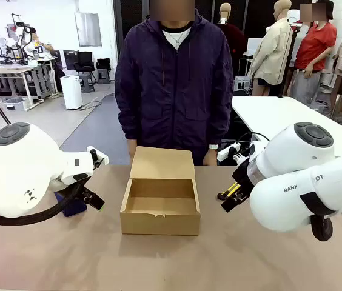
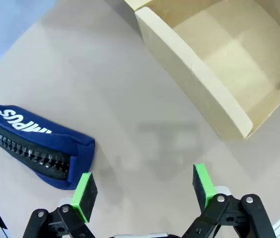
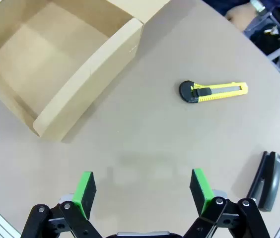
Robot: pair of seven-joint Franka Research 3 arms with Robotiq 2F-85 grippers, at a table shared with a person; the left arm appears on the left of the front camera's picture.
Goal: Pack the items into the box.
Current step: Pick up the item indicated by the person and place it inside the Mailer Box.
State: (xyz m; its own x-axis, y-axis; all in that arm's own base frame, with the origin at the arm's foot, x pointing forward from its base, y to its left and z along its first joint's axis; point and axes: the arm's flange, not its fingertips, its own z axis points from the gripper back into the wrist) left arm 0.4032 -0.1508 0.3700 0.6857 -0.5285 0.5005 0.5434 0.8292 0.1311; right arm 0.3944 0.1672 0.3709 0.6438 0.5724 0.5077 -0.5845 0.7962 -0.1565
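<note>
On my left side the navy pouch (image 2: 35,146) lies flat on the table (image 2: 130,124), zip up, lettering showing. My left gripper (image 2: 144,191) hangs above the bare tabletop with its fingers spread wide and nothing between them. The pouch sits off to one side of that gap, with its near end just beside one green pad (image 2: 84,194).

Across the middle stands the box (image 1: 159,223), with its flap folded back toward the person. What I can see of its floor is bare, so I judge that packing has not begun and that the step in hand is the first pick.

Over on my right, my right gripper (image 3: 142,191) is released too, hovering above open table. The yellow-and-black knife (image 3: 213,90) lies farther ahead, well apart from the box wall. The black stapler (image 3: 266,181) rests off to the side of one pad.

For my left, the next move calls for sliding over the pouch, straddling its narrow width and coming down before closing. For my right, the thin knife needs pads lowered almost to the table.
</note>
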